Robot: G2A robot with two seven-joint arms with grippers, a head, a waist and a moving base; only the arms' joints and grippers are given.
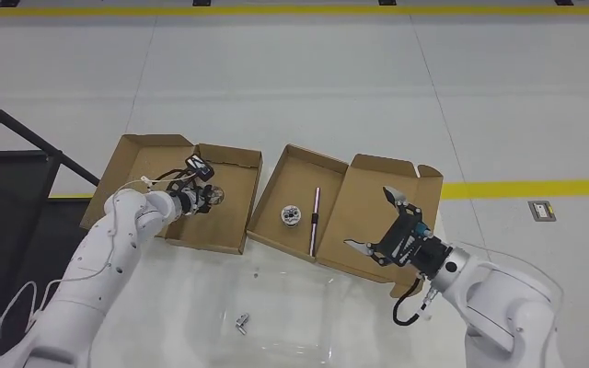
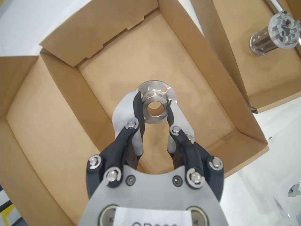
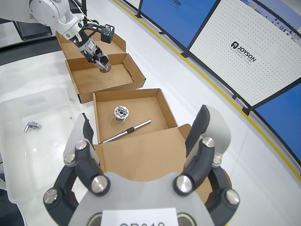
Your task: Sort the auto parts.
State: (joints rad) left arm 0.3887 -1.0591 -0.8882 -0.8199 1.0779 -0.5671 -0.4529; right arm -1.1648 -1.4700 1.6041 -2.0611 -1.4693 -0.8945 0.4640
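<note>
Cardboard first: over the floor of the left box [image 1: 230, 164] the left jaws clamp a flanged ring [image 2: 154, 108] by its hub, held well clear of the floor. Nearer on the counter [image 1: 184, 276], a small bracket [image 1: 242, 322] lies in the clear tub [image 3: 14, 128], seemingly unsorted. The middle box [image 1: 276, 193] holds a spool [image 1: 292, 215] and a rod [image 1: 315, 221] just beside it. The right jaws hang wide and empty above that box's open lid [image 1: 368, 207]. Sorting looks well along — one part in hand, one left.
</note>
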